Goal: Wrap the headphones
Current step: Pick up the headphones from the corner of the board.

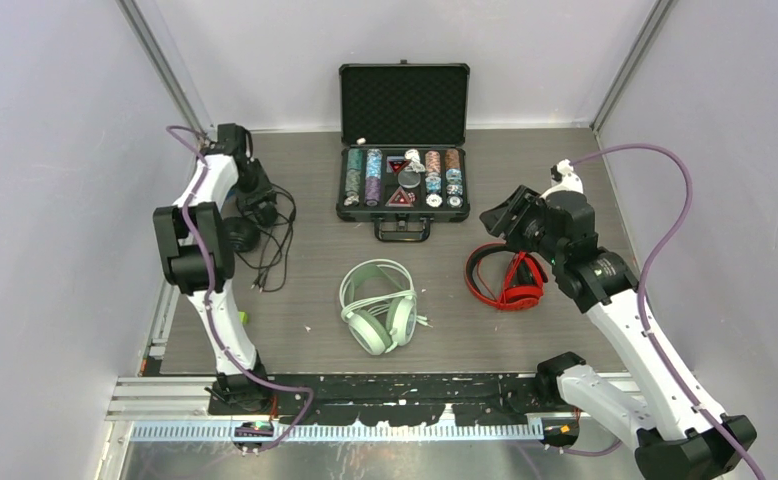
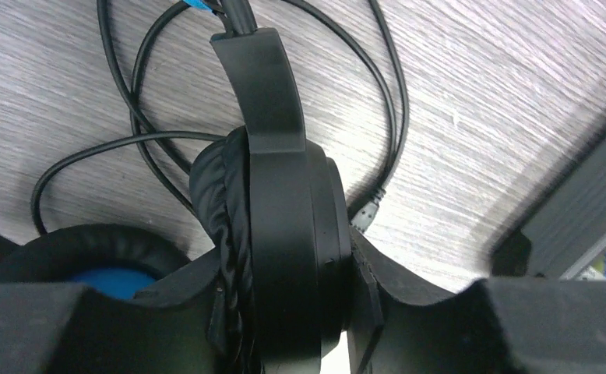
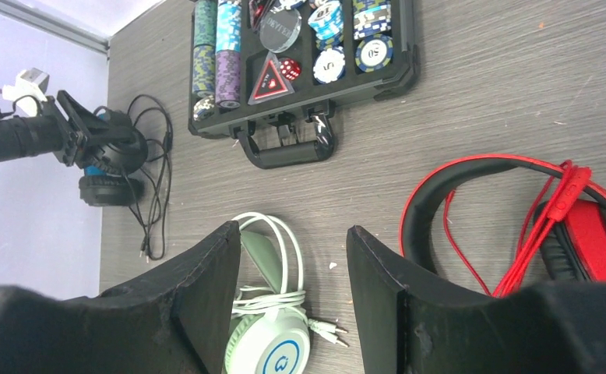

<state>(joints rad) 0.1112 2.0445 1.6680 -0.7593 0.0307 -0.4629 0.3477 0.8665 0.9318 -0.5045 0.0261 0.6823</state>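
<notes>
Headphones lay in three spots on the grey wood-grain table (image 1: 445, 325): the pale mint pair (image 1: 377, 305) at the centre of the overhead view, the glossy red pair (image 1: 510, 280) to its right, and the bulky black pair (image 1: 240, 235) at the left. Your left gripper (image 2: 284, 319) was pinching one black earcup, with its wrinkled leatherette cushion and smooth plastic shell wedged between the fingers. That wrist view showed the blue inside the second cup at lower left and the black cable (image 2: 393, 117) looping loose on the table. Your right gripper (image 3: 292, 241) hung with its jaws spread, holding nothing, over the table between the mint and red pairs. Its camera showed what the overhead view blurred: the white cable (image 3: 273, 300) bundled on the mint cup and a thin red cord (image 3: 566, 195) draped across the red headband. At the top of the overhead view you had an open black case (image 1: 403, 100), its foam-lined lid upright, holding rows of striped poker chips (image 1: 373, 175) and a red die (image 3: 288, 70).
</notes>
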